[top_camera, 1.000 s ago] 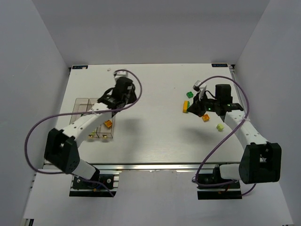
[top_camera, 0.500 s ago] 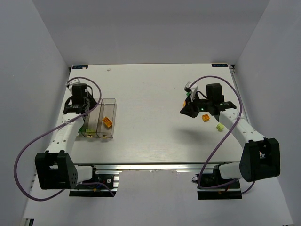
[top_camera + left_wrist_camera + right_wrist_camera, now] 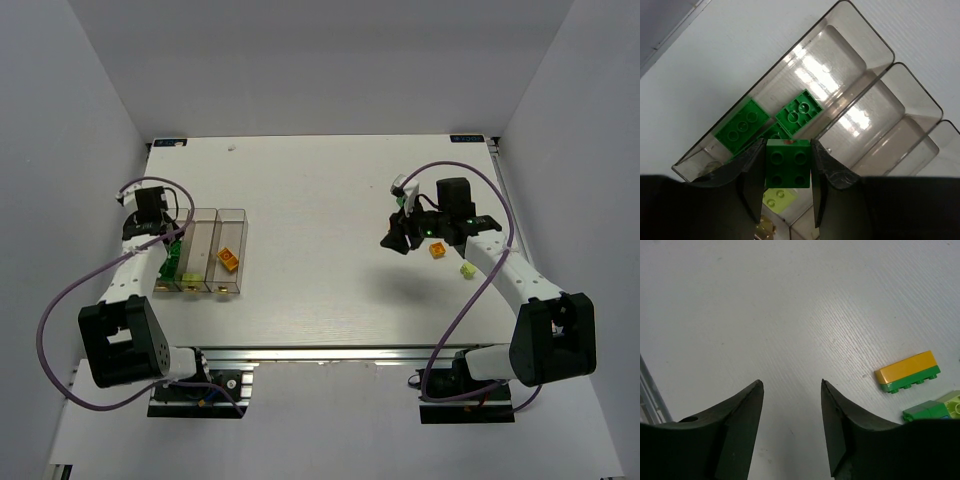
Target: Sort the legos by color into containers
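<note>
Presently, the left claw (image 3: pixel 787 172) is found closed on a green brick (image 3: pixel 788 161). The brick is pinched between both fingers with its studs toward the wrist camera, and is held above the bins (image 3: pixel 243 215). These three clear bins are joined in a row near the left edge of the bench (image 3: pixel 320 180). At least two loose green bricks (image 3: pixel 742 127) are seen lying in the leftmost bin, a pale brick (image 3: pixel 777 197) in the middle one and an orange brick (image 3: pixel 229 258) in the rightmost. The right claw (image 3: pixel 790 390) is observed open, with nothing between its jaws, over bare bench toward the right edge. Near it, a two-colour block (image 3: pixel 907 371), orange over green, is lying flat. A second orange brick (image 3: pixel 437 251) and a second pale brick (image 3: pixel 467 270) are noted closer to the right edge.
</note>
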`<control>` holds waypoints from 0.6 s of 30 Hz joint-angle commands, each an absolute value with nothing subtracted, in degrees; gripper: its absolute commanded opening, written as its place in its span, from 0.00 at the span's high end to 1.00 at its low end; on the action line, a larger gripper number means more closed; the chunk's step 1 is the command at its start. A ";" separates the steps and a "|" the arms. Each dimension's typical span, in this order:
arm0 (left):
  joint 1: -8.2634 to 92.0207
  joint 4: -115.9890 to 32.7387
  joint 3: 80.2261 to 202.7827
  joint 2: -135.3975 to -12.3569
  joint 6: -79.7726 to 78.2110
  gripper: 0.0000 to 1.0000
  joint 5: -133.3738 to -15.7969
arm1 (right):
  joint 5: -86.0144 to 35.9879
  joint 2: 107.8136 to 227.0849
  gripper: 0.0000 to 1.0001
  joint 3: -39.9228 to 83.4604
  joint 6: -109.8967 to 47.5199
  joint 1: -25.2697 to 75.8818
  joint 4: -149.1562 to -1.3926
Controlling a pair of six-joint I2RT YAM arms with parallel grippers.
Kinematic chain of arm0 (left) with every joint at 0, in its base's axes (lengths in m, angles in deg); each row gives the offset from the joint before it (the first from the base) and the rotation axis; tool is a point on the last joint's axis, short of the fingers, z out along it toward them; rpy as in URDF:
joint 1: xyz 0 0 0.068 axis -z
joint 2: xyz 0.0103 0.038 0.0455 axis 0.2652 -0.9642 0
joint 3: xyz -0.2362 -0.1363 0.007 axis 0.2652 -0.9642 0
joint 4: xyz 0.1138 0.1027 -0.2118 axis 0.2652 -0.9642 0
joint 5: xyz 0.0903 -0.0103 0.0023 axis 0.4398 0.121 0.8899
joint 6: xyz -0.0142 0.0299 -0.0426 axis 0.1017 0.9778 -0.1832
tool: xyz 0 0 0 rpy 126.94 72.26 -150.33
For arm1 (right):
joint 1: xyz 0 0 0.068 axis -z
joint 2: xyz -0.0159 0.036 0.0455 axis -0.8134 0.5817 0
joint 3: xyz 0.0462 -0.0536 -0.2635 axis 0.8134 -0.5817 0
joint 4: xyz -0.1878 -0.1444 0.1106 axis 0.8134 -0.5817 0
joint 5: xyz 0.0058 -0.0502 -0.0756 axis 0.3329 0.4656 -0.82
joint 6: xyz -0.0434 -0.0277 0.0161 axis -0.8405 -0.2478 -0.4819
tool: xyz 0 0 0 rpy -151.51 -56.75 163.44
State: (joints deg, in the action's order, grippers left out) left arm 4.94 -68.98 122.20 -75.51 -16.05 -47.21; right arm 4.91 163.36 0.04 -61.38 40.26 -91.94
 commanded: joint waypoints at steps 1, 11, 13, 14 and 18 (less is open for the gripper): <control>3.96 -68.07 121.72 -75.46 -16.62 0.81 -44.00 | 3.39 162.22 0.44 2.65 -62.61 40.02 -92.70; 3.34 -67.55 121.98 -74.41 -18.99 0.24 -44.96 | -17.42 161.60 0.10 2.29 -64.02 40.28 -85.59; 3.34 -67.63 122.07 -73.71 -19.87 0.18 -46.10 | -23.74 162.65 0.11 3.43 -64.02 40.54 -84.09; 3.34 -67.98 122.24 -73.10 -20.22 0.18 -46.63 | -23.86 164.31 0.11 4.22 -63.93 41.42 -84.34; 3.34 -67.72 122.60 -70.28 -22.15 0.18 -53.11 | -15.88 168.80 0.25 12.29 -62.27 44.15 -92.24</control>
